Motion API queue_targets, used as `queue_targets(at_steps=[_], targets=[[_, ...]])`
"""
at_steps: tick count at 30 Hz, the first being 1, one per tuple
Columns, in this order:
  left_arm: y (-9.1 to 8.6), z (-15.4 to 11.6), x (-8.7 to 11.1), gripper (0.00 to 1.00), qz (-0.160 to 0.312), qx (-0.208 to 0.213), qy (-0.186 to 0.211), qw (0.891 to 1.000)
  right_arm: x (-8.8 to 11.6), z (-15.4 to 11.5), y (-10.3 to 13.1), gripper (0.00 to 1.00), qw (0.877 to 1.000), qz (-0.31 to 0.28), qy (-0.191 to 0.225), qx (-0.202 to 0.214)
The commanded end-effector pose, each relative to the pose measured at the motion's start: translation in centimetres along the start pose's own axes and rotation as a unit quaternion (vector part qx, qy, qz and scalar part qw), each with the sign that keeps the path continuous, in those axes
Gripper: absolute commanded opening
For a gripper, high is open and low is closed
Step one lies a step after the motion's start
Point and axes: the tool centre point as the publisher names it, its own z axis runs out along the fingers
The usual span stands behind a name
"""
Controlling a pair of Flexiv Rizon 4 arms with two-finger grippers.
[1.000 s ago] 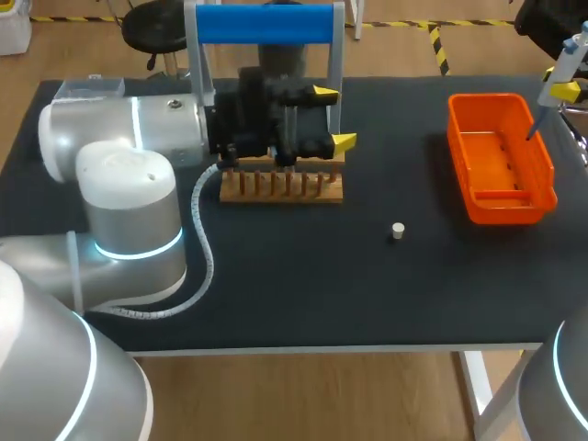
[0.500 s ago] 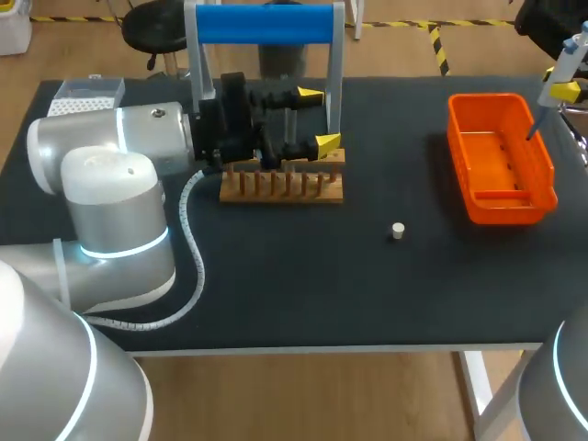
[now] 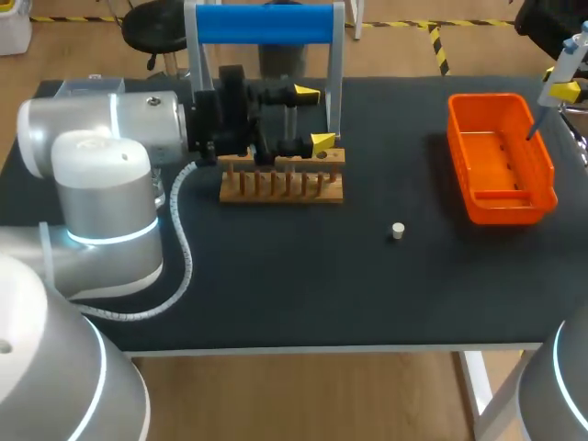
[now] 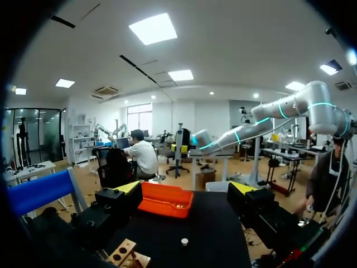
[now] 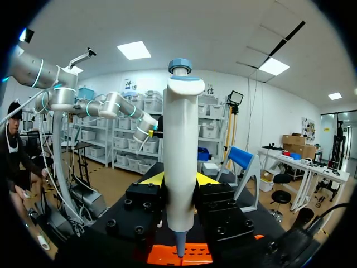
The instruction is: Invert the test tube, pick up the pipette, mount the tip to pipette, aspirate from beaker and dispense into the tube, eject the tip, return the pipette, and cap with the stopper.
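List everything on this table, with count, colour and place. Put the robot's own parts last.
Rack: one, wooden, far middle of the table, just below the left end effector.
Stand: one, blue top bar, behind the rack.
Bin: one, orange, right side of the table.
Stopper: one, white, on the table between rack and bin.
Box: one, clear, far left corner, mostly hidden by the left arm.
Pipette: one, white with a blue cap, upright over the bin.
Left end effector: one, black with yellow tips, open above the rack.
Right end effector: one, black with yellow tips, shut on the pipette.
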Motion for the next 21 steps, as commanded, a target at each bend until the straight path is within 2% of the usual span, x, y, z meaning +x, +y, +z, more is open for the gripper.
queue_targets(at_steps=[1, 9, 21], targets=[[-0.06, -0.12, 0.4, 1.0, 0.005, -0.001, -0.006, 1.0, -0.02, -0.06, 0.06, 0.0, 1.0, 0.0, 0.001, 0.001], [-0.17, -0.21, 0.52, 1.0, 0.017, -0.001, -0.011, 1.0, -0.02, -0.06, 0.06, 0.0, 1.0, 0.0, 0.001, 0.001], [-0.2, -0.22, 0.6, 1.0, 0.012, 0.004, -0.014, 1.0, -0.02, -0.06, 0.06, 0.0, 1.0, 0.0, 0.001, 0.001]])
